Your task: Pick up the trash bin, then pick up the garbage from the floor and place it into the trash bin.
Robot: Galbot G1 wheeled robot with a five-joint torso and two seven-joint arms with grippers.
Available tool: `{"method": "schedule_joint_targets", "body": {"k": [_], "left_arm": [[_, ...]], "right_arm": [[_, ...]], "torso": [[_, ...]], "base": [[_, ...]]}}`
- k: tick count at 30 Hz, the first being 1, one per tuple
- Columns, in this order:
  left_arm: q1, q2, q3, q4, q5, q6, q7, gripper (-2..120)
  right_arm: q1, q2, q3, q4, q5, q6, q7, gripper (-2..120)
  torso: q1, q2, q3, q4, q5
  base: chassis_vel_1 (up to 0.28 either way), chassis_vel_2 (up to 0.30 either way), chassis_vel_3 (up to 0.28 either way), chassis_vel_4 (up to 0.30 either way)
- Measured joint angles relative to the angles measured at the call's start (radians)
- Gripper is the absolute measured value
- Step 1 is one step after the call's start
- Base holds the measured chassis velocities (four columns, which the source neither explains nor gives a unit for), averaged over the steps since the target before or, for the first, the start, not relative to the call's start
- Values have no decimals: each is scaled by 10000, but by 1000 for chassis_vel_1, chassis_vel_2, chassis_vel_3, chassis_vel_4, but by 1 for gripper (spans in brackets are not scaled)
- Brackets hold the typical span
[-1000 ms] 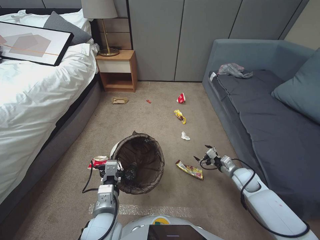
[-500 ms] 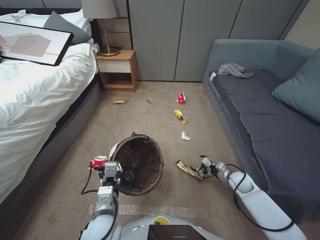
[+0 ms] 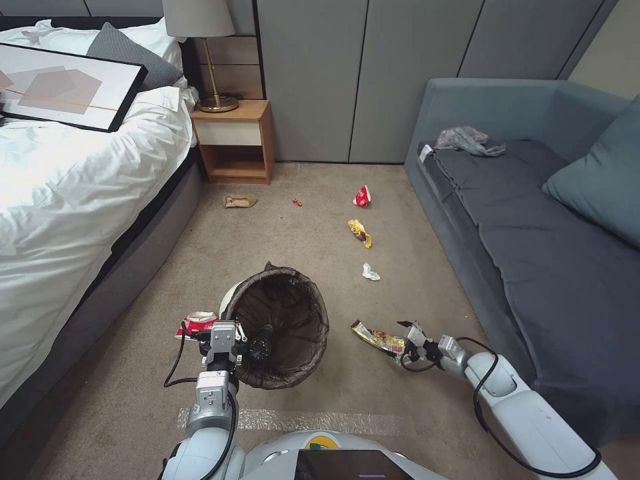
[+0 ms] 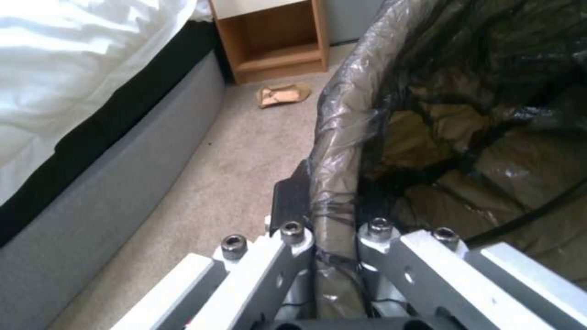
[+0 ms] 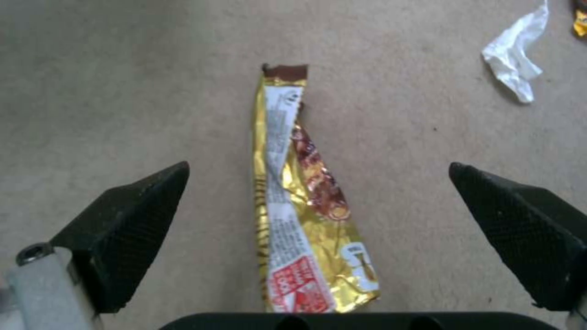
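Lying flat on the carpet beside the trash bin (image 3: 283, 320), whose rim is clamped by the left tool (image 4: 333, 238), the thin, crinkly snack wrapper (image 5: 302, 201) is straddled by the wide-open right tool (image 5: 318, 229), best pinched mid-length

Between the spread black cross-hatched fingertips (image 5: 131, 215) of the right gripper (image 5: 318, 220): a gold foil snack wrapper (image 5: 302, 206) with a brown end, a white printed strip, a red-and-white corner label. Beyond the jaws: crumpled white tissue (image 5: 513, 55) on beige carpet (image 5: 122, 68). Pinched between the silver jaws of the left gripper (image 4: 333, 247): the trash bin (image 4: 342, 151) rim, glossy dark brown-black bag. Beyond those jaws: a tan packet (image 4: 282, 94), a light wood nightstand (image 4: 275, 41).
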Motion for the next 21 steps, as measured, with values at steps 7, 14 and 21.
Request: {"method": "schedule_joint_targets", "body": {"k": [7, 14, 21], "left_arm": [[68, -17, 13, -4, 86, -34, -5, 0], [151, -27, -10, -25, 144, -54, -16, 0], [253, -90, 23, -23, 290, -95, -18, 0]], "right_arm": [[820, 487, -95, -1662, -317, 276, 52, 100], [1560, 947, -122, -3210, -388, 533, 125, 100], [2026, 1615, -196, -4352, -342, 628, 11, 78]], "torso": [[0, 0, 0, 3, 3], [0, 0, 0, 2, -2], [0, 0, 0, 3, -2]], "base": [[0, 0, 0, 0], [0, 0, 0, 0], [0, 0, 0, 0]]}}
